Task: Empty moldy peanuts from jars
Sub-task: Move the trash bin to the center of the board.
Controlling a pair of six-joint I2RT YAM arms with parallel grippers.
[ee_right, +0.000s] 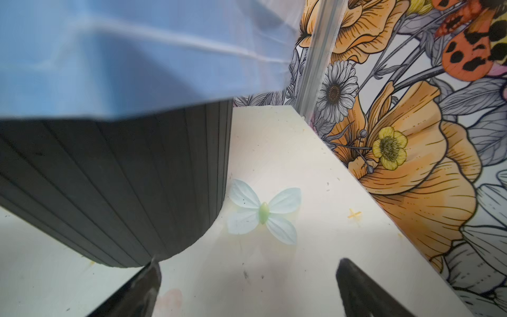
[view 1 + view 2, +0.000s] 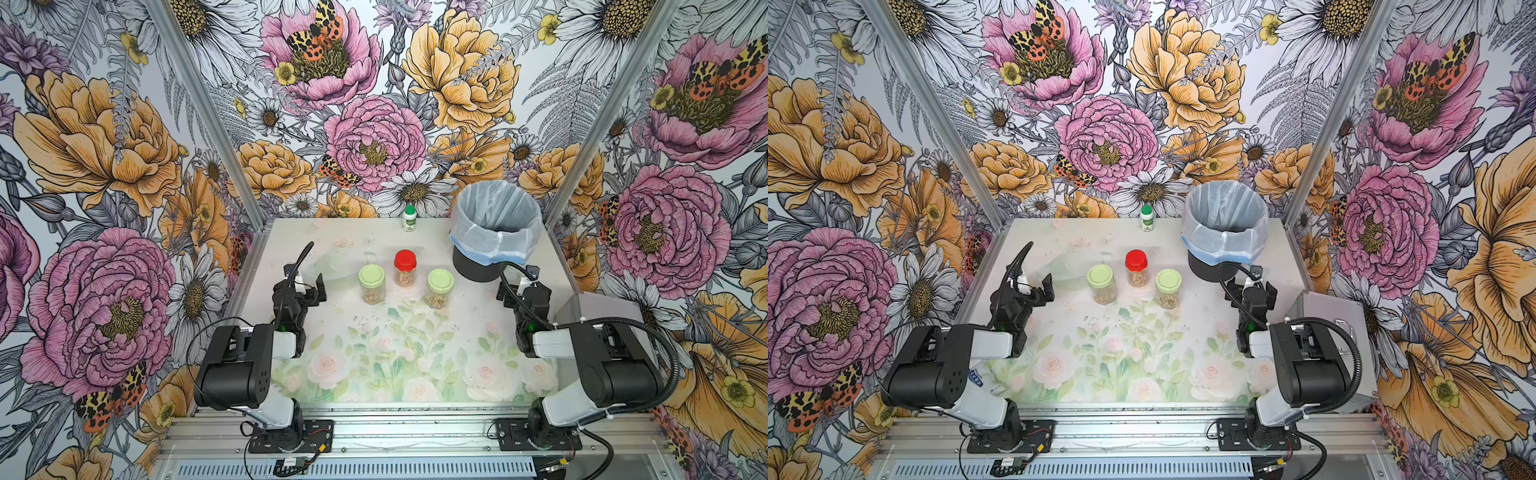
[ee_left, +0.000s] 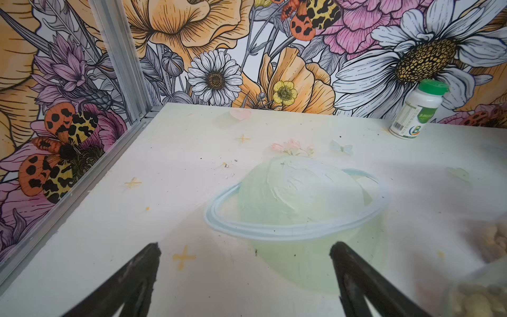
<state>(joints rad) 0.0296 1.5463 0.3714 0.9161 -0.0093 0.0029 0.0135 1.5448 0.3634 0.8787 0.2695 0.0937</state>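
Three upright capped jars [image 2: 405, 272] (peanuts [image 2: 404, 280] inside)

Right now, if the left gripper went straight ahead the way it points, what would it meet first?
Probably the clear bowl, sitting just ahead of the open left gripper. Its tilt is unclear, so the table might come first.

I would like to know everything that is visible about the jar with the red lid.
The red-lidded jar is small, narrow and clear, glass by its look, closed by a round red lid. Tan peanuts show through its wall. It stands upright on the table, between the two green-lidded jars and a little farther back, apart from both. Nothing but the table touches it.
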